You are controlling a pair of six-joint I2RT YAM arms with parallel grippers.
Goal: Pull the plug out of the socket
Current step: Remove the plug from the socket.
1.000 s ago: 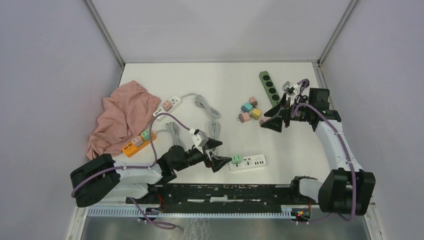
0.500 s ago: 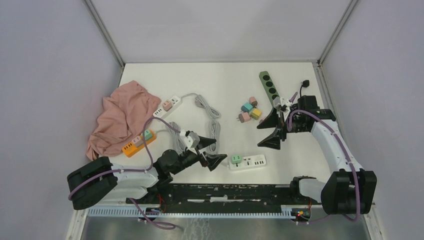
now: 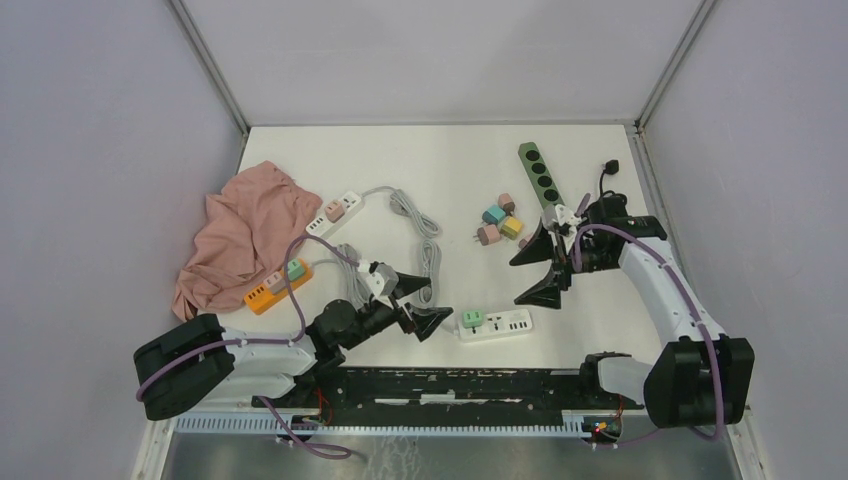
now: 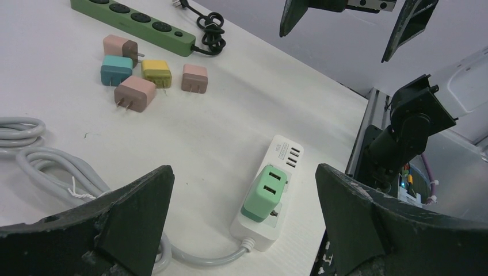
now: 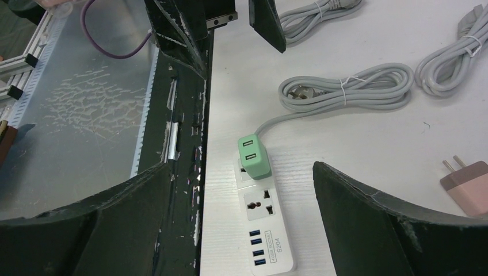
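Far left: pink cloth (image 3: 235, 235) bunched on the tabletop (image 3: 440, 150), w/ an orange strip (image 3: 262, 293) at its near edge carrying a couple of adapters. A small white strip (image 3: 342, 206) sits just beyond. Neither is the target by my reading, but both are plugged too, so a mix-up risk. Next, left arm (image 3: 250, 350) reaches low along the near edge; its jaws are spread wide w/ nothing in them, tips just left of the green plug (image 4: 265, 192). Grey cable coils (image 3: 428, 250) lie behind them. The task's thing: green plug seated in the left-end socket of the white power strip (image 3: 505, 323), which lies flat near the front edge, approx. centre. Right of that, loose adapters (image 3: 498, 218) sit in a cluster beside a green strip (image 3: 540, 175). Right arm (image 3: 660, 285) hangs its jaws above the gap btw. that cluster and the white strip, also fully spread, empty. Prob. plan: one side pins the strip, other pulls. What could go wrong: strip looks light & unanchored, so a pull w/o a hold-down would just drag or lift it, plug staying in. Closing too low could clamp plug + strip body together, so nothing separates. A sideways tug may jam or bend the pins. Strip's cord runs to the coils; a slide could drag them. Both arms converge on one small spot, so jaws could clash; right side dropping could also knock the loose adapters.
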